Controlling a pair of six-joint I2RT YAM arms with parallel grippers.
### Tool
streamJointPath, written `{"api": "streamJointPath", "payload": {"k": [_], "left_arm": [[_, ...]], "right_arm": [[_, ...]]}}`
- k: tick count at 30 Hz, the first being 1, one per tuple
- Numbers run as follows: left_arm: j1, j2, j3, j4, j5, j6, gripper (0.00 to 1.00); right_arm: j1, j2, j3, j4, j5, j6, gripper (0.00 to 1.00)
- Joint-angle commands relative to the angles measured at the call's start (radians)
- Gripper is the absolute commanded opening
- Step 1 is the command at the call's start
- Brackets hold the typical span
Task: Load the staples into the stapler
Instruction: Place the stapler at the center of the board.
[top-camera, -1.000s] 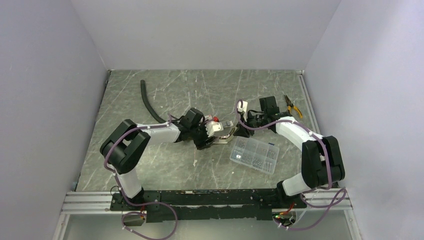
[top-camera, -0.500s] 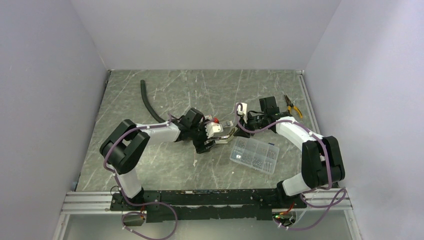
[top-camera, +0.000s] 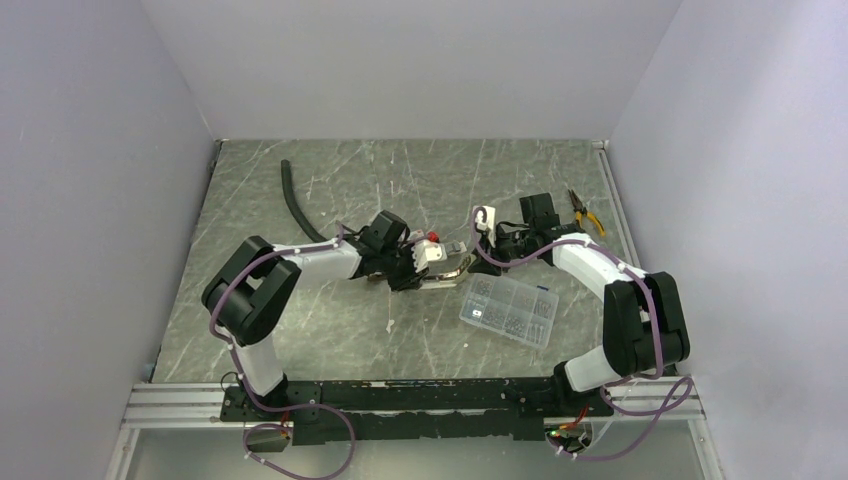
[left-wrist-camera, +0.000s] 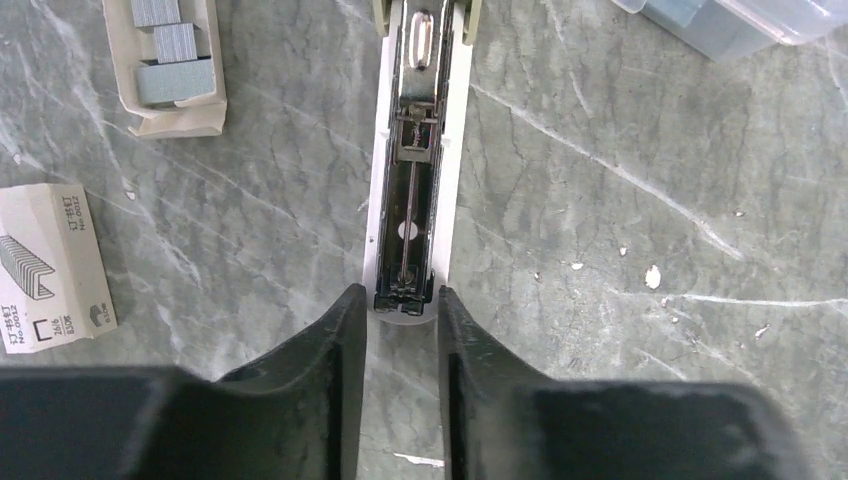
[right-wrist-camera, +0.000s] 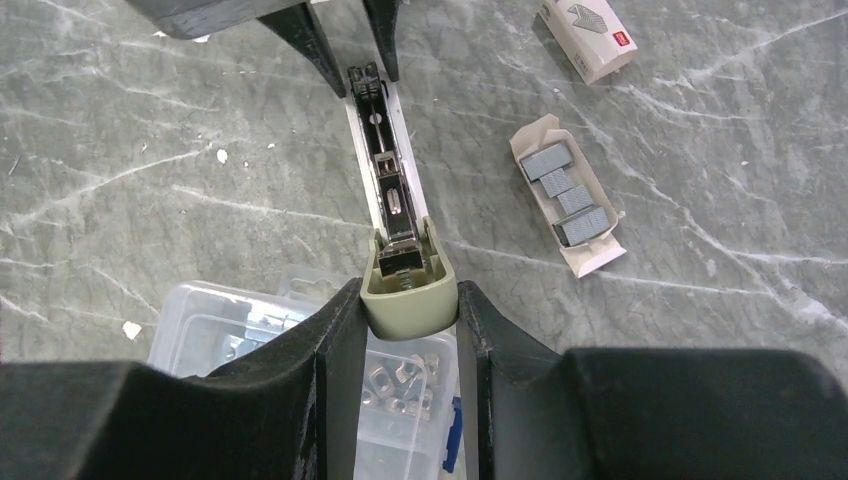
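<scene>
Top external: high, behind near edge, looks down and toward far wall, whole table in frame. Left wrist: very close, left of stapler, faces right along it. Right wrist: close, opposite end, faces left. Both wrist views share stapler, staple tray.

Counted on the bench: one stapler and two end effectors, the left end effector and the right end effector. There is one open paper tray carrying four blocks of staples, and one white staple carton. Also present: one clear compartment box, one pair of orange-handled pliers and one black hose.
</scene>
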Motion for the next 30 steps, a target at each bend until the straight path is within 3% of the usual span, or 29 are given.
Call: {"api": "streamJointPath", "payload": {"k": [1, 6, 11, 16, 24, 30], "left_arm": [[-0.016, 0.034, 0.029, -0.01, 0.084, -0.004, 0.24], [-0.016, 0.053, 0.032, -0.028, 0.072, -0.006, 0.03], [-0.016, 0.063, 0.044, -0.042, 0.069, -0.008, 0.03], [-0.017, 0.07, 0.047, -0.054, 0.069, -0.013, 0.03], [-0.016, 0.067, 0.052, -0.065, 0.066, -0.025, 0.03], [-0.016, 0.041, 0.086, -0.08, 0.042, -0.033, 0.18]], "right_arm": [[-0.036, 0.017, -0.013, 0.023, -0.008, -0.045, 0.02], [-0.074, 0.018, -0.019, -0.009, -0.011, -0.081, 0.06], [-0.077, 0.029, -0.021, -0.014, -0.015, -0.091, 0.14], [-0.077, 0.041, -0.008, -0.023, -0.002, -0.093, 0.3], [-0.09, 0.037, -0.025, -0.013, 0.018, -0.09, 0.38], [-0.094, -0.011, 0.003, -0.004, -0.006, -0.035, 0.57]]}}
